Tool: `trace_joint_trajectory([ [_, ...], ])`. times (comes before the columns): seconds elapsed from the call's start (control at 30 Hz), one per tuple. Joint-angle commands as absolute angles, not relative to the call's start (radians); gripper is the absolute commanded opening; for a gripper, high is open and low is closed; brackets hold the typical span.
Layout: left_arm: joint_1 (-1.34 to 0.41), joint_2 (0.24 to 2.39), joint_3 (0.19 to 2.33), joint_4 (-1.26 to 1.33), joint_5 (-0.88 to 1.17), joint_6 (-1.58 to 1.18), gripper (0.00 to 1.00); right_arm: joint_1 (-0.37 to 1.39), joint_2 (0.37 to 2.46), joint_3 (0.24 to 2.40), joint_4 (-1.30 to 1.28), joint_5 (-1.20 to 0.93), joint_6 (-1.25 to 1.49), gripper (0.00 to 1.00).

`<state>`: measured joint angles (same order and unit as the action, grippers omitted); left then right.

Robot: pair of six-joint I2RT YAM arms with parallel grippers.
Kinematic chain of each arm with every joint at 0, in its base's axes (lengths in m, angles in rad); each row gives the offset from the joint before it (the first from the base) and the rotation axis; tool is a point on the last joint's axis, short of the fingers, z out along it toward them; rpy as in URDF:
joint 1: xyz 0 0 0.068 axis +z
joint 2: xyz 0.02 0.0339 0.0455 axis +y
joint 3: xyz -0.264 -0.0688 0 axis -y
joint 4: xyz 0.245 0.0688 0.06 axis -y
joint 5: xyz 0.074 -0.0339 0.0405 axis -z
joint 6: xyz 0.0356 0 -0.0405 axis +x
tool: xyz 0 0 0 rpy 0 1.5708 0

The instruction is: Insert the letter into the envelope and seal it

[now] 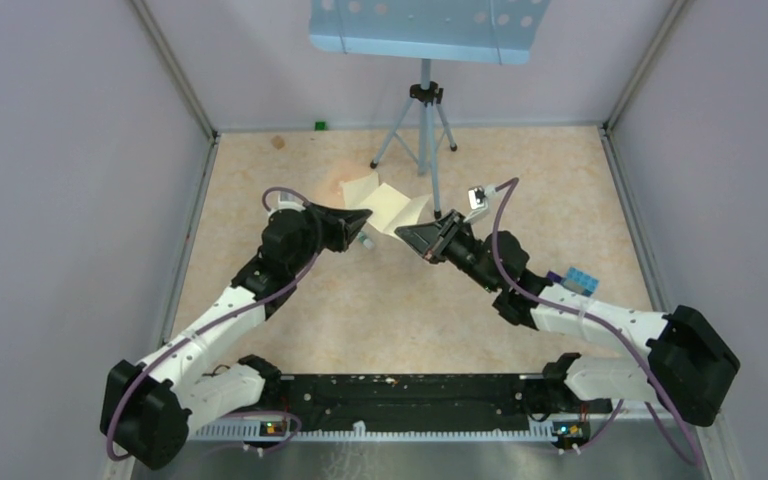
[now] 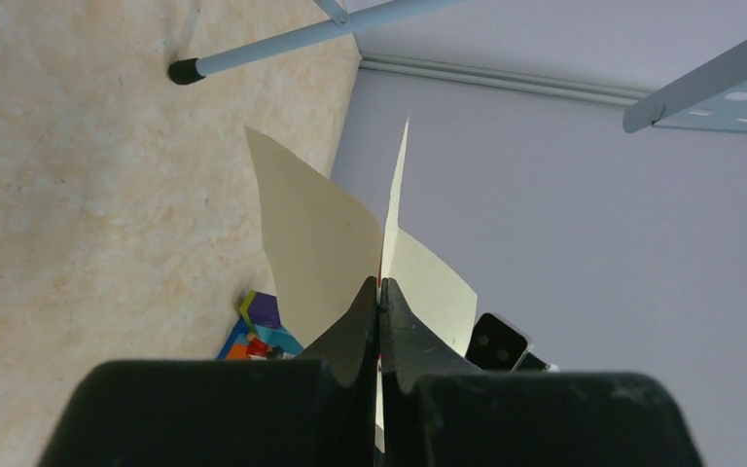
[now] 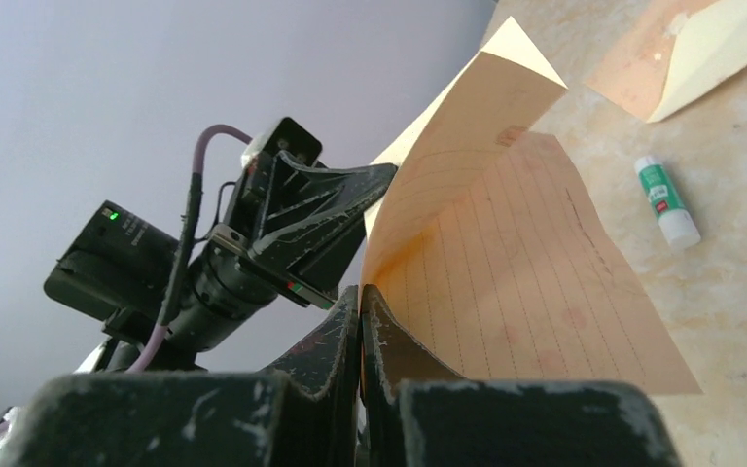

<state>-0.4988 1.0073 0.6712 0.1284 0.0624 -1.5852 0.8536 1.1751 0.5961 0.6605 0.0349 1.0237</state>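
Your desk is the biggest thing here, pale and sandy, with grey walls around it. At 12 o'clock on it stands a music stand with a light blue tray full of holes, on three thin legs.

Your two arms reach in from 6 o'clock and meet a bit past the middle of the desk, toward 12 o'clock. Between them you hold the letter, a pale cream sheet with faint lines. It is up off the desk and bent open along its fold, like a book.

The envelope lies flat on the desk at about 10 o'clock from the letter, close by. It is tan with a paler flap, and nothing is touching it.

Your left claw is pressed together and pinches the letter at the sheet's 8 o'clock side. Your right claw is pressed together too and pinches the letter at its 4 o'clock side.

A small glue stick, white with a green label, lies on the desk at 7 o'clock from the letter, just below your left claw.
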Motion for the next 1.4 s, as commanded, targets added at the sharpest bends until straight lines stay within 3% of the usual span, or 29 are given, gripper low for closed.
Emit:
trace_joint_trajectory([
  [0.0, -0.5, 1.016, 0.699, 0.189, 0.059, -1.496, 0.0, 0.867, 1.141, 0.617, 0.596, 0.056, 1.008, 0.03],
  [0.23, -0.5, 0.984, 0.698, 0.23, -0.039, -1.402, 0.0, 0.867, 1.037, 0.665, 0.281, 0.117, 0.974, 0.7],
  [0.37, -0.499, 0.985, 0.708, 0.3, -0.031, -1.382, 0.0, 0.861, 0.942, 0.686, 0.124, 0.158, 0.976, 0.84],
  [0.53, -0.5, 1.001, 0.725, 0.354, 0.011, -1.39, 0.0, 0.825, 0.878, 0.675, 0.088, 0.139, 1.022, 0.91],
  [0.73, -0.509, 1.004, 0.728, 0.411, 0.039, -1.406, 0.0, 0.75, 0.945, 0.696, 0.255, 0.006, 1.14, 0.93],
  [1.03, -0.516, 1.009, 0.716, 0.433, 0.056, -1.433, 0.0, 0.749, 0.989, 0.672, 0.449, 0.055, 1.24, 0.96],
  [1.37, -0.526, 1.001, 0.697, 0.474, 0.059, -1.43, 0.0, 0.75, 1.095, 0.671, 0.549, 0.031, 1.326, 0.8],
])
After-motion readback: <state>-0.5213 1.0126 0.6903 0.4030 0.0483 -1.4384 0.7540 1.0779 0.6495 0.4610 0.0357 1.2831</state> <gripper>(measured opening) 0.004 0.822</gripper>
